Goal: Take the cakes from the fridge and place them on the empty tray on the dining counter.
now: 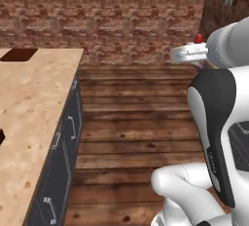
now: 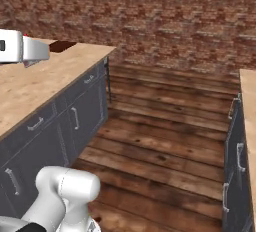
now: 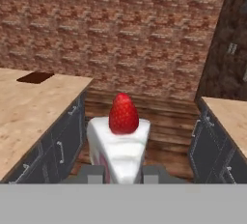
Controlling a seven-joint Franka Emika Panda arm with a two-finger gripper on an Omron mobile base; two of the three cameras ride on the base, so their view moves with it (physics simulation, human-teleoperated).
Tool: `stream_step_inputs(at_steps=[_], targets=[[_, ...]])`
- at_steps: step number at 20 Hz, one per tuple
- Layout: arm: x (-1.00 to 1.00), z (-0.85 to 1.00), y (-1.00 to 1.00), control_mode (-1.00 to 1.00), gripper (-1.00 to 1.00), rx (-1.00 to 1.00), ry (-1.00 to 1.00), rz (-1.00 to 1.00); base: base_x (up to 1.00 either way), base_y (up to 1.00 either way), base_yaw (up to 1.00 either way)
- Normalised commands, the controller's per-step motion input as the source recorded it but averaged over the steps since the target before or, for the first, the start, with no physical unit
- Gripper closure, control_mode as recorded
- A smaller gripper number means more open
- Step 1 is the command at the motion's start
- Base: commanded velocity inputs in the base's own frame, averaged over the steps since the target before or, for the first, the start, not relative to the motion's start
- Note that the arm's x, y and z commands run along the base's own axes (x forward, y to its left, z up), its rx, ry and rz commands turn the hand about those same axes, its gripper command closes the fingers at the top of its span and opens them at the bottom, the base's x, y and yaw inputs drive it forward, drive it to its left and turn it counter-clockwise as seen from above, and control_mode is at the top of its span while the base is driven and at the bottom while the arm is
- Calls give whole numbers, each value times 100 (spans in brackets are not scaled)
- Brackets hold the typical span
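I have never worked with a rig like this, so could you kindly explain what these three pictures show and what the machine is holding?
This is a simulated kitchen with a white robot arm on a base that can drive. Two pictures come from cameras on that base, behind the arm to its left and right, looking forward over a wooden floor towards a brick wall. The third comes from a camera on the hand, looking along the gripper. There the gripper is shut on a white cake slice topped with a red berry. On the left is the dining counter with a beige top; the flat dark reddish-brown tray lies at its far end. Another counter stands on the right.
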Motion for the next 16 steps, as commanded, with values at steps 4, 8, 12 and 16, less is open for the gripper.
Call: stream_step_inputs(at_steps=[4,8,12,16], targets=[[0,0,0,100,100,0,0,0,100,-25,6],[0,0,0,100,100,0,0,0,100,-24,6],[0,0,0,100,100,0,0,0,100,-22,8],[0,0,0,100,100,0,0,0,100,-21,8]])
